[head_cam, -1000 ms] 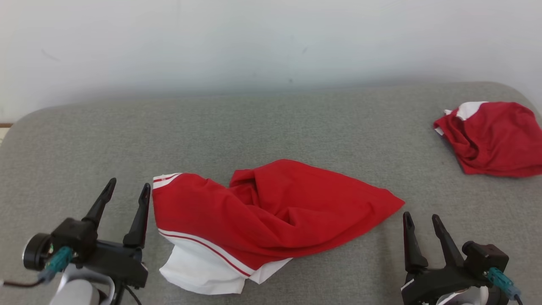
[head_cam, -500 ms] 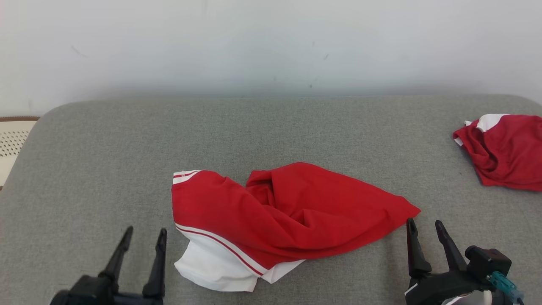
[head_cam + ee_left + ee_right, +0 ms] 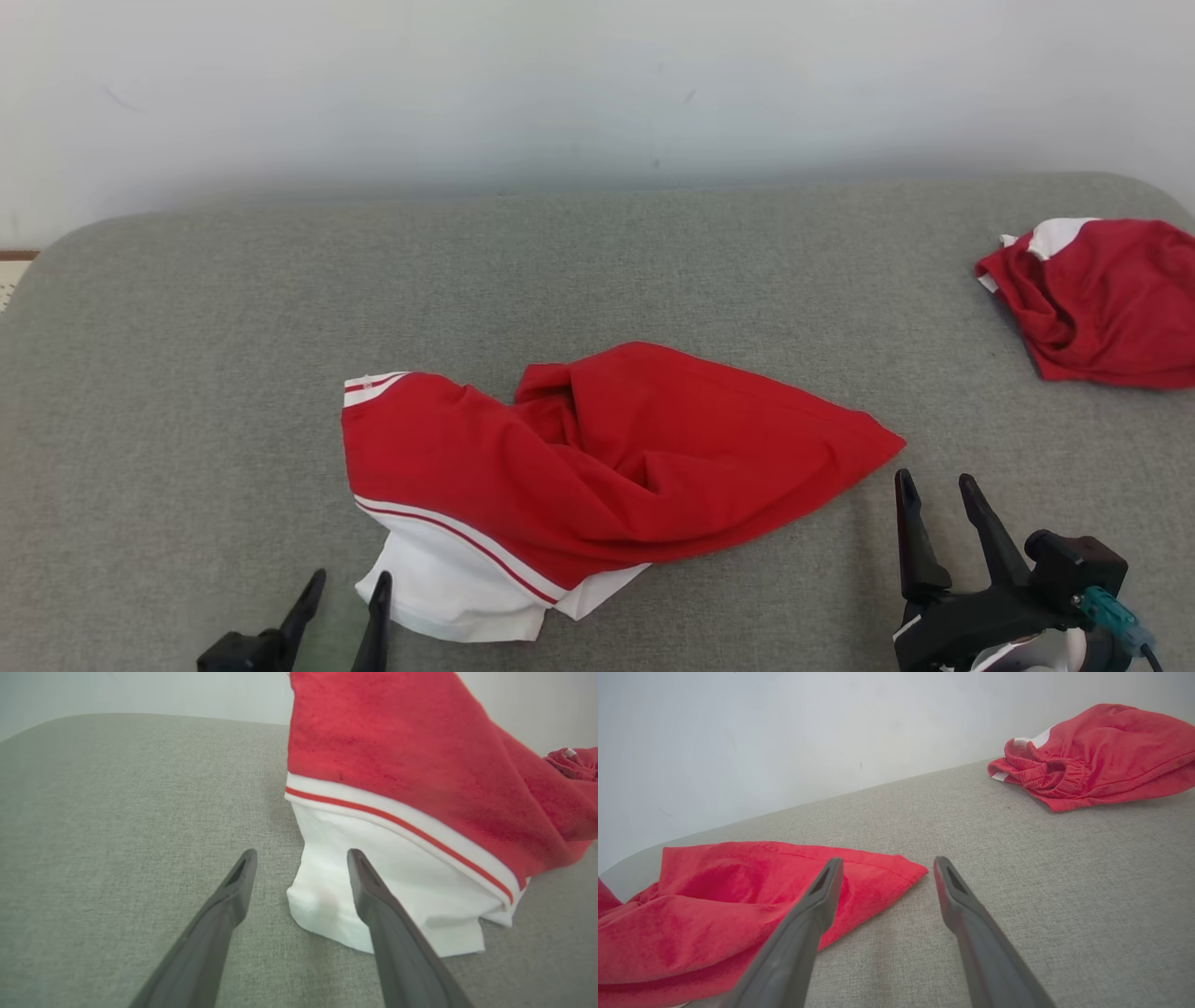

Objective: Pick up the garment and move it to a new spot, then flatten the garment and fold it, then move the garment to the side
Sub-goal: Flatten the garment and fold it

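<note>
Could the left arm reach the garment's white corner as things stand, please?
Probably yes: the left gripper, jaws open, points at the white corner of the garment, with nothing lying between them.

Cropped at the picture edges.
Right of the garment (image 3: 597, 467), a second red garment (image 3: 1106, 303) runs off frame; below the garment, the left gripper (image 3: 350, 581) is cut off behind its fingers.

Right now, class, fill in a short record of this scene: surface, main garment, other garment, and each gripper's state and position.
surface: grey padded surface
main item: red garment with a white hem, crumpled at centre, not yet flattened
other item: second red garment, bunched at the far right, apart from the first
left gripper: open, holding nothing, at the white hem corner
right gripper: open, holding nothing, beside the pointed red corner
</note>
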Tool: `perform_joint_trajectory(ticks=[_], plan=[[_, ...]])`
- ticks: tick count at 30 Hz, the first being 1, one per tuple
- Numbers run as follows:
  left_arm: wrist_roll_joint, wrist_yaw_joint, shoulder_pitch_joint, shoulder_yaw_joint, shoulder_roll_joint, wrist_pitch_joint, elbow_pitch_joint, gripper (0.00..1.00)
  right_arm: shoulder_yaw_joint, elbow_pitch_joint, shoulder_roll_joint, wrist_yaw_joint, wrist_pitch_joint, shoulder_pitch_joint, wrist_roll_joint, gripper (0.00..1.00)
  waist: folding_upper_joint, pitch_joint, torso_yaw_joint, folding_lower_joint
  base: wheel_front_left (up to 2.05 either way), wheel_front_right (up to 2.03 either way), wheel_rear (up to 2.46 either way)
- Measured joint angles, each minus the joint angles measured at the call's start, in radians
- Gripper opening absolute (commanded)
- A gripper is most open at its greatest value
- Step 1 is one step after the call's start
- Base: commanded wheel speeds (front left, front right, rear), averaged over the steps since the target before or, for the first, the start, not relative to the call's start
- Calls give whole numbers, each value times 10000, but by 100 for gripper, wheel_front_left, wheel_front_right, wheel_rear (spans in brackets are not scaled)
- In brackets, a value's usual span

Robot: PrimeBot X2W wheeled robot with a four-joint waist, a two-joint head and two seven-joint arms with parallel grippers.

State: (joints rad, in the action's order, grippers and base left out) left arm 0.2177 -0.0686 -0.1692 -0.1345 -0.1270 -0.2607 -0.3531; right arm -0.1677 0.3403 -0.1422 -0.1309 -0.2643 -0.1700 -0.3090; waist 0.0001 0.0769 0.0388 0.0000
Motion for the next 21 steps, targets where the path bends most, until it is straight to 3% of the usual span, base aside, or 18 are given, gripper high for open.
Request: perform_joint_trajectory(ticks=[12, 13, 14, 15, 21], plan=[[-100, -224, -362, 215, 228, 0, -1517, 100, -84, 19, -40, 0, 0, -92, -36, 100, 0, 162, -288, 0, 0, 0, 0], [-92, -270, -395, 224, 247, 0, -1618, 72, -88, 27, -40, 0, 0, -98, -42, 100, 0, 157, -298, 0, 0, 0, 0], [-79, -280, -422, 226, 290, 0, -1689, 19, -88, 35, -44, 0, 0, -99, -42, 100, 0, 150, -304, 0, 0, 0, 0], [-79, -314, -448, 209, 322, 0, -1739, 0, -84, 38, -44, 0, 0, -99, -42, 100, 0, 142, -308, 0, 0, 0, 0], [-113, -441, -575, 184, 424, 0, -1799, 0, 25, 36, -44, 0, 0, -61, -25, 100, 0, 48, -225, 0, 0, 0, 0]])
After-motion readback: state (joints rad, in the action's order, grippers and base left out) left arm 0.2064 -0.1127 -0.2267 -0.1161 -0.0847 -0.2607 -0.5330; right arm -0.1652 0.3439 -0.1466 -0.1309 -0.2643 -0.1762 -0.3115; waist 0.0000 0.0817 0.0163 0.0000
